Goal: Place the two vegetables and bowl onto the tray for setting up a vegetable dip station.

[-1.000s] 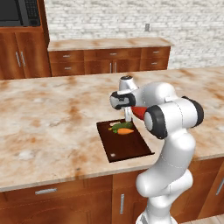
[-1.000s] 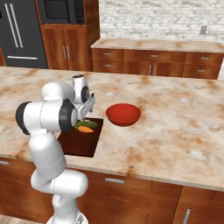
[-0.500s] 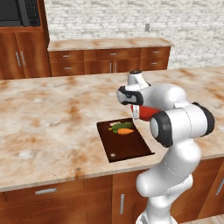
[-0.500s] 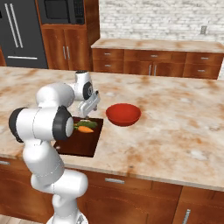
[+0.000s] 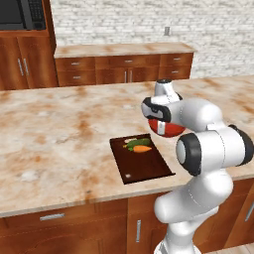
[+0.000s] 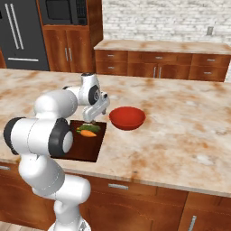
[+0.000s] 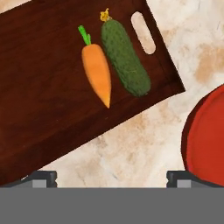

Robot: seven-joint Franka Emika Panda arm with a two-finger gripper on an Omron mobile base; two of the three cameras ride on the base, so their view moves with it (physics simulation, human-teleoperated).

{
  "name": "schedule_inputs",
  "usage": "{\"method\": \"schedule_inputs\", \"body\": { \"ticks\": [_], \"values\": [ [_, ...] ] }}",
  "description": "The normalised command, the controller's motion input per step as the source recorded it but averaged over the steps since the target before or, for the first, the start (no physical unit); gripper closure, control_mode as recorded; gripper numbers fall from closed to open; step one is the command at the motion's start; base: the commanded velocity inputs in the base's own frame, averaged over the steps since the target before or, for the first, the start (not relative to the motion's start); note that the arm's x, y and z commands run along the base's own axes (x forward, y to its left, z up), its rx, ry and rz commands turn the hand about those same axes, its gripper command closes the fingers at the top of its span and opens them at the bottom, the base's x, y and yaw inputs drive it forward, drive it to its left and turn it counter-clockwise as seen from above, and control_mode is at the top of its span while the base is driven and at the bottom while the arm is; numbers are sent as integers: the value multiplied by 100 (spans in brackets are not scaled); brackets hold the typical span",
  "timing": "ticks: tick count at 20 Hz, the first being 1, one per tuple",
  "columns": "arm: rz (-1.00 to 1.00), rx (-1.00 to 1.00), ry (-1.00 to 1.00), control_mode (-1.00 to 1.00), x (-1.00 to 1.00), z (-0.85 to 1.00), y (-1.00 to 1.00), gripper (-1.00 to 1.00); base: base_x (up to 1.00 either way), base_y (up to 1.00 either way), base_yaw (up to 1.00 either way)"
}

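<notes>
The orange carrot (image 7: pixel 97 74) and the dark green cucumber (image 7: pixel 124 57) lie side by side on the dark brown tray (image 7: pixel 43 87), close to its slot handle (image 7: pixel 143 33). On the counter just right of the tray stands the red bowl (image 6: pixel 127 117), partly hidden behind the arm in the left base view (image 5: pixel 171 130). My gripper (image 7: pixel 111 179) hangs open above the strip of counter between tray and bowl, with nothing between its fingertips (image 7: pixel 41 178). From the right base view the gripper (image 6: pixel 91 118) points down over the tray's far right corner.
The tray (image 5: pixel 144 166) lies near the front edge of the marble island counter (image 5: pixel 59 144). Bare counter stretches to the left of the tray and to the right of the bowl. Wooden cabinets (image 5: pixel 124 69) and a microwave (image 5: pixel 22 15) line the back wall.
The arm has swung right, from over the vegetables on the tray to the gap beside the bowl. The gripper has stayed open and the vegetables have not moved.
</notes>
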Motion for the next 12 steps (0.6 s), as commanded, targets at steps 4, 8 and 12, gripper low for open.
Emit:
{"method": "schedule_inputs", "body": {
  "ticks": [4, 8, 12],
  "values": [
    [-14, 0, -3, -100, -6, 0, -34, -100, 0, 0, 0],
    [-6, 0, -2, -100, 0, 0, -31, -100, 0, 0, 0],
    [0, 0, 0, -100, 2, -2, -27, -100, 0, 0, 0]
  ]
}}
